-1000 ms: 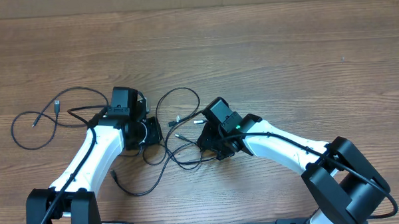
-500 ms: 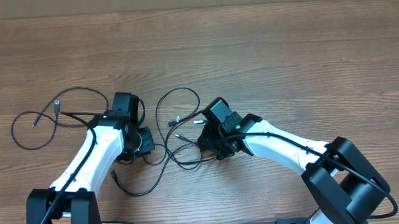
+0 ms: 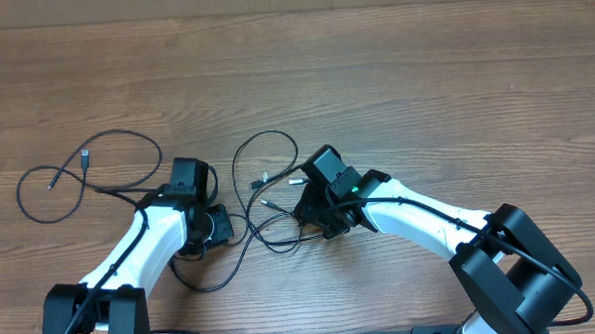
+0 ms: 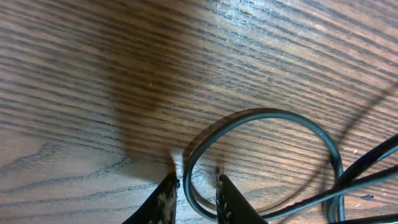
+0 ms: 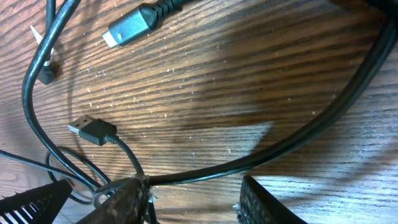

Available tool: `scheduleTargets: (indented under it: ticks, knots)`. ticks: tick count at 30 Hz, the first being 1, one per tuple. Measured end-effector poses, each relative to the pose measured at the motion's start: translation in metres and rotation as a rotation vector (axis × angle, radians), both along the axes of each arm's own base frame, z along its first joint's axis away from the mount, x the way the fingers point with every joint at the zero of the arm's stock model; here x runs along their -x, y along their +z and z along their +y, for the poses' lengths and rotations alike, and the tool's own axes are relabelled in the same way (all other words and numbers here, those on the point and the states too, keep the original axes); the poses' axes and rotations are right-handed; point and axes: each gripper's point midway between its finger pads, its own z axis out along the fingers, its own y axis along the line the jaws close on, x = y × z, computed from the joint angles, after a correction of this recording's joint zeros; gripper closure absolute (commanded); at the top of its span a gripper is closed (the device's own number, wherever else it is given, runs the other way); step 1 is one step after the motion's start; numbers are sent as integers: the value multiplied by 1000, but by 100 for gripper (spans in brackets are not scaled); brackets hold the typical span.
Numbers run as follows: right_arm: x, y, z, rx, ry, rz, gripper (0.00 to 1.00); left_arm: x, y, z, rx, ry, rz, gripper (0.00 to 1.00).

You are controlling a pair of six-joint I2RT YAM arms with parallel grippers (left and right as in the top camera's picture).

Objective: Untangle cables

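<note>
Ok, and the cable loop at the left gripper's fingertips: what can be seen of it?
The cable loop is a thin, glossy black cord, rubbery-looking, lying flat on the wooden table in a rounded arch. One leg runs down between the fingertips of the left gripper, close to one finger with a gap to the other, so it does not look pinched. Other black cords cross one side of it. No plug shows here.
</note>
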Motion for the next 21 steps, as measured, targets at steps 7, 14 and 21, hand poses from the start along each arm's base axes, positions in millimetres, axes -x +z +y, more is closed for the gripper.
scheduleTargets:
  ticks: [7,14,21]
  knots:
    - [0,0,0,0,0,0,54,-1,0,0,8,26,-11,96]
    - [0,0,0,1,0,0,54,-1,17,-1,8,26,53,96]
    - [0,0,0,2,0,1,54,-55,82,-7,27,25,-96,96]
